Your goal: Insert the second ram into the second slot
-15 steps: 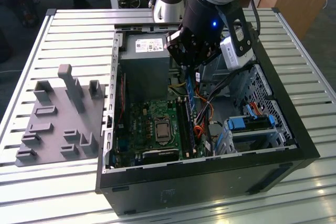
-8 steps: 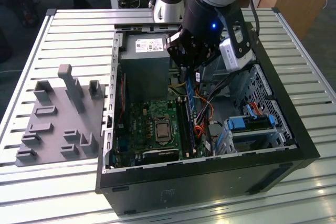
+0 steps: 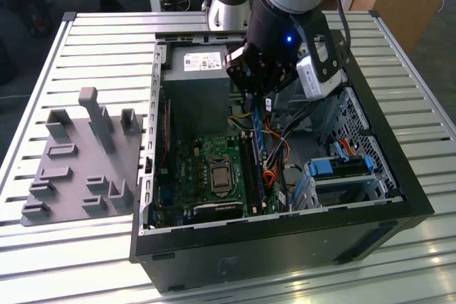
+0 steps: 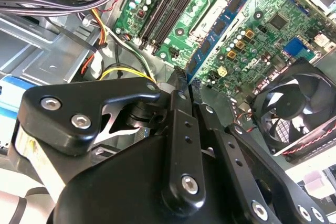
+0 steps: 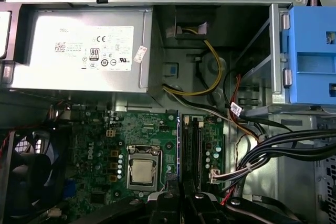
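Item: second ram [image 4: 220, 27], a blue stick with black chips, clamped in the fingers [image 4: 179, 116], which are drawn together on its near end with no gap showing. It runs straight out ahead of the fingertips. Its long axis is parallel to the black memory slots [image 4: 170, 9], which lie below the fingers and just to one side. It appears to be raised clear of the green motherboard [image 4: 273, 19], not seated, though the angle leaves this uncertain. Near the fingers: cooling fan [image 4: 294, 114], bundled cables [image 5: 273, 150], grey power supply [image 5: 79, 51], light-blue drive latch [image 5: 310, 51]. Housing: open black computer case [image 3: 285, 247] lying on a slatted metal worktop [image 3: 92, 40]. A grey parts fixture [image 3: 78, 154] sits well apart from the fingers. Room: wooden furniture behind.
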`<state>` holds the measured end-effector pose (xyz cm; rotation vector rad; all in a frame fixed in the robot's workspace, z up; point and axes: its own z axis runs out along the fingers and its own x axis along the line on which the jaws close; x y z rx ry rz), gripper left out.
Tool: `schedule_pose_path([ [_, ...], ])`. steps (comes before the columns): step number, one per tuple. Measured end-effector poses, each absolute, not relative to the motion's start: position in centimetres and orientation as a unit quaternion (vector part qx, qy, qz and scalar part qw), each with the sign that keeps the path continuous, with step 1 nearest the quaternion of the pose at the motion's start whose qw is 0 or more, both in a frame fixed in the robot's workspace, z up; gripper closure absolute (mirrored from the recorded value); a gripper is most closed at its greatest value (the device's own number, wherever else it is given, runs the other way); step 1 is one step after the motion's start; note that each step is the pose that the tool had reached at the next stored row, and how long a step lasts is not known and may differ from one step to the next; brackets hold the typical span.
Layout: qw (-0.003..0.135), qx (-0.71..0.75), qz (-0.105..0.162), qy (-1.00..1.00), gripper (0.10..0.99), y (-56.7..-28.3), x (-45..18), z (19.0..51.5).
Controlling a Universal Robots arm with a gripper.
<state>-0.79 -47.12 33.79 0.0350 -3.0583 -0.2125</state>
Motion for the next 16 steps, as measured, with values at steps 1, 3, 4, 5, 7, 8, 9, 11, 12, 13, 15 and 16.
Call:
schedule_pose_path([
  [1,0.038,0.011,-0.068,-0.997,0.949,-47.1,-0.8,33.7],
  [3,0.038,0.011,-0.063,-0.997,0.949,-47.1,-0.8,33.6],
  [4,0.038,0.011,-0.059,-0.998,0.949,-47.1,-0.8,33.6],
  [5,0.038,0.011,-0.055,-0.998,0.949,-47.1,-0.8,33.5],
  [7,0.037,0.011,-0.054,-0.998,0.949,-47.1,-0.8,33.4],
  [8,0.037,0.011,-0.054,-0.998,0.949,-47.1,-0.9,33.3],
  [9,0.037,0.011,-0.054,-0.998,0.949,-47.1,-0.9,33.2],
  [11,0.036,0.011,-0.054,-0.998,0.949,-47.1,-1.0,33.0],
  [12,0.036,0.011,-0.054,-0.998,0.949,-47.1,-1.0,32.9],
  [13,0.036,0.011,-0.054,-0.998,0.949,-47.1,-1.0,32.8],
  [15,0.035,0.013,-0.054,-0.998,0.949,-47.1,-1.0,32.7],
  [16,0.035,0.014,-0.054,-0.998,0.949,-47.1,-1.1,32.6],
])
